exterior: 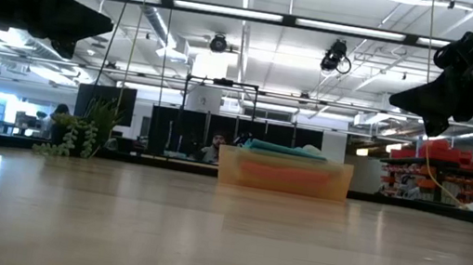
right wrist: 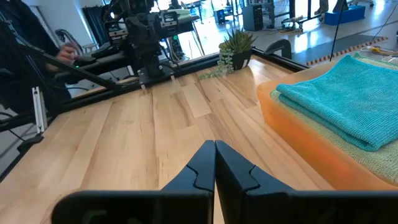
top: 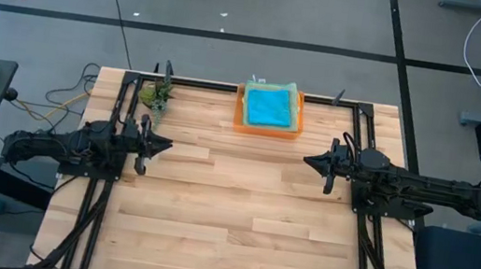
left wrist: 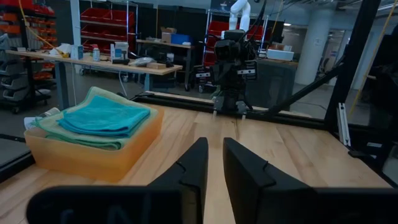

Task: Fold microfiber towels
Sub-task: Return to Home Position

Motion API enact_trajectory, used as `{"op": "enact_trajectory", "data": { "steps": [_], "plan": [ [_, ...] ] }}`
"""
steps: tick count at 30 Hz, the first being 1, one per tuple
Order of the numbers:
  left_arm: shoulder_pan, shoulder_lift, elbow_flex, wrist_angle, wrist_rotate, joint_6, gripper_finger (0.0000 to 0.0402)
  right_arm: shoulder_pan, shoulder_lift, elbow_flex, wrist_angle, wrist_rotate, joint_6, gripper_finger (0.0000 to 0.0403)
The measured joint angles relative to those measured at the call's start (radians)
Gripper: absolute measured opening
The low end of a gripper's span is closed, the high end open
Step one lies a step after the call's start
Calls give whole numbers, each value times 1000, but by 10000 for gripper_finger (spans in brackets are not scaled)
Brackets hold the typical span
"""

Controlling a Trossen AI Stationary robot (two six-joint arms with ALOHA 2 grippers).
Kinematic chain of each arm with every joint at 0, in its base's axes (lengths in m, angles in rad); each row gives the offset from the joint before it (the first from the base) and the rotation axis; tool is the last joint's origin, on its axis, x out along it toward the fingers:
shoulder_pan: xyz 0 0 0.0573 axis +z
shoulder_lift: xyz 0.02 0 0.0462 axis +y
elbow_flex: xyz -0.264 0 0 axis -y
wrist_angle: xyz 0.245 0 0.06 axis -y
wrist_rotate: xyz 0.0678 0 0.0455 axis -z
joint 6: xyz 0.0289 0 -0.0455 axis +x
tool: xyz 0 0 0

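A stack of folded microfiber towels, a teal one (top: 270,108) on top of sage green ones (left wrist: 74,135), lies in a translucent orange bin (top: 266,131) at the middle of the table's far edge. My left gripper (top: 168,146) hovers level over the table's left side, pointing right. A narrow gap shows between its fingers (left wrist: 216,144), with nothing in it. My right gripper (top: 307,161) hovers over the right side pointing left, with its fingers shut together (right wrist: 215,144) and empty. Both are well clear of the bin and above the tabletop (exterior: 221,234).
A small potted plant (top: 157,96) stands at the far left corner of the table. A black frame rail (top: 201,82) runs along the table's edges. Bare wooden tabletop (top: 230,209) lies between the two arms and toward the near edge.
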Motion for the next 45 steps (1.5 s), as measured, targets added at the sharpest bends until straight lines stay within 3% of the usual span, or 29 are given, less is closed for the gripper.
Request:
{"op": "enact_trajectory", "data": {
  "steps": [45],
  "plan": [
    [0, 0, 0, 0, 0, 0, 60, 0, 0, 0, 0, 0, 0, 13]
  ]
}}
